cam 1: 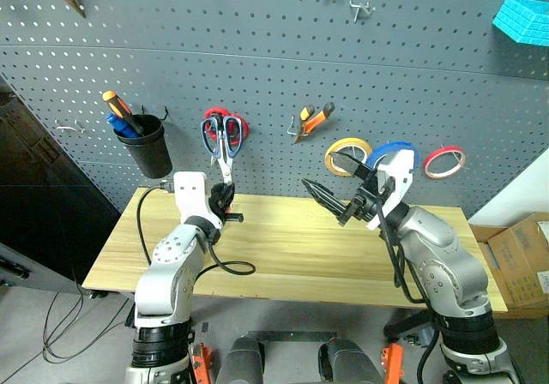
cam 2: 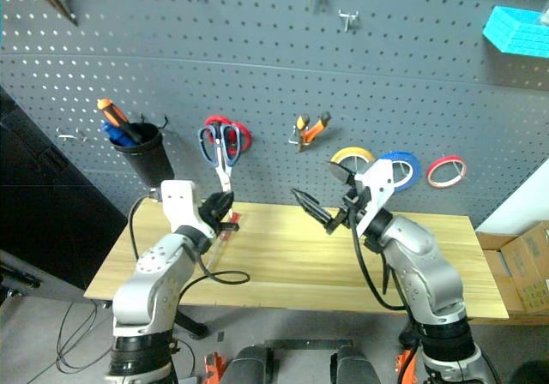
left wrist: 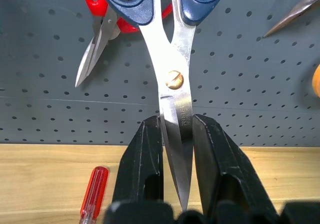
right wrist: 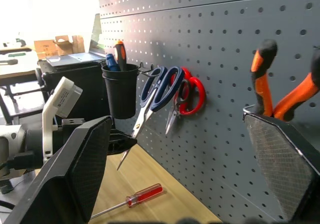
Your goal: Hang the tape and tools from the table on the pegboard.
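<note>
1. Two loop handles of dark blue, long steel blades, brass pivot screw: scissors, handles up against the pegboard, blade tips down and clamped between the black fingers of the left gripper, just above the back edge of the worktop.
2. Directly behind them on the board, red-handled scissors, partly overlapped by the blue handles.
3. Further along the board, small pliers with orange-and-black handles, already hanging.
4. Next along, three tape rolls in a row on the board: yellow roll, then thin blue tape partly hidden by the right arm, then thin red roll.
5. On the other side of the scissors, black cup hung on the board, holding an orange-handled screwdriver.
6. Lying on the wooden planks near the left gripper, small red-handled screwdriver.
7. Raised above the middle of the worktop, right gripper, jaws spread wide, holding nothing.
8. Upper right of the board, light blue bin.
</note>
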Controlling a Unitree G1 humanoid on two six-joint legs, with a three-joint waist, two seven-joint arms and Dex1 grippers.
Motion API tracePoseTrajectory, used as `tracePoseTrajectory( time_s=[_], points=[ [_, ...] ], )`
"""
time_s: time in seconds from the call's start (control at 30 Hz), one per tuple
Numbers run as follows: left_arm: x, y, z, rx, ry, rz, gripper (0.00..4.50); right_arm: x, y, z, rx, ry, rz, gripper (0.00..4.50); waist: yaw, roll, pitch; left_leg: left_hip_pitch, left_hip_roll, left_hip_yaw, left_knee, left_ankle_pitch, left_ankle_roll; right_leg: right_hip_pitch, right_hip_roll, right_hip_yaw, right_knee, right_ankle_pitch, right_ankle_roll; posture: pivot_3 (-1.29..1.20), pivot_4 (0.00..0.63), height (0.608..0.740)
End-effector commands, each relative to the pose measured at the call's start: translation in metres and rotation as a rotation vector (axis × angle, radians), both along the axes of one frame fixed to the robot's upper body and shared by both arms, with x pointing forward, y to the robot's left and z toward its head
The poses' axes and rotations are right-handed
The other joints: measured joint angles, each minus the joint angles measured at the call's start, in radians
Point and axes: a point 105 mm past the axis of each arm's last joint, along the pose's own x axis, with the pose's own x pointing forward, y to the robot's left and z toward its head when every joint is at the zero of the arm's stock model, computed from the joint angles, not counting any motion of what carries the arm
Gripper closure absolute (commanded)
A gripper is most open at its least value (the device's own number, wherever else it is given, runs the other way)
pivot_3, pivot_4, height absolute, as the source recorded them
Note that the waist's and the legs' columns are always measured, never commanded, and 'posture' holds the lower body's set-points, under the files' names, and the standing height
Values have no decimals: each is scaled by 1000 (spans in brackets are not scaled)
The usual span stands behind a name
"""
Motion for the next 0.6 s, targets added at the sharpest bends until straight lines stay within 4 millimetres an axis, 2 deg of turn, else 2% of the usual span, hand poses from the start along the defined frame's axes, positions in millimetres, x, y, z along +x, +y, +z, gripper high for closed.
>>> tracePoseTrajectory(
  time_s=[0.03, 0.1, 0.5, 0.6],
  points=[
    [10, 5, 24, 27, -100, 3, 3975, -6, -2, 14, 15, -52, 0, 0, -1, 0, 0, 0, 0, 0, 0, 0, 0, 0, 0, 0, 0, 0, 0, 69, 76, 740],
    [12, 5, 26, 24, -108, -5, 3975, -6, -1, 14, 14, -51, 0, 0, -1, 0, 0, 0, 0, 0, 0, 0, 0, 0, 0, 0, 0, 0, 0, 68, 78, 740],
    [13, 7, 24, 30, -109, 8, 31, -8, -1, 15, 17, -55, 3, 0, -7, 0, 0, 0, 0, 0, 0, 0, 0, 0, 0, 1, 0, 0, 0, 65, 83, 740],
    [9, 9, 13, 104, -79, -4, 31, -8, -1, 14, 15, -51, 3, 0, -10, 0, 0, 0, 0, 0, 0, 0, 0, 0, 0, 1, 0, 0, 0, 67, 87, 740]
  ],
)
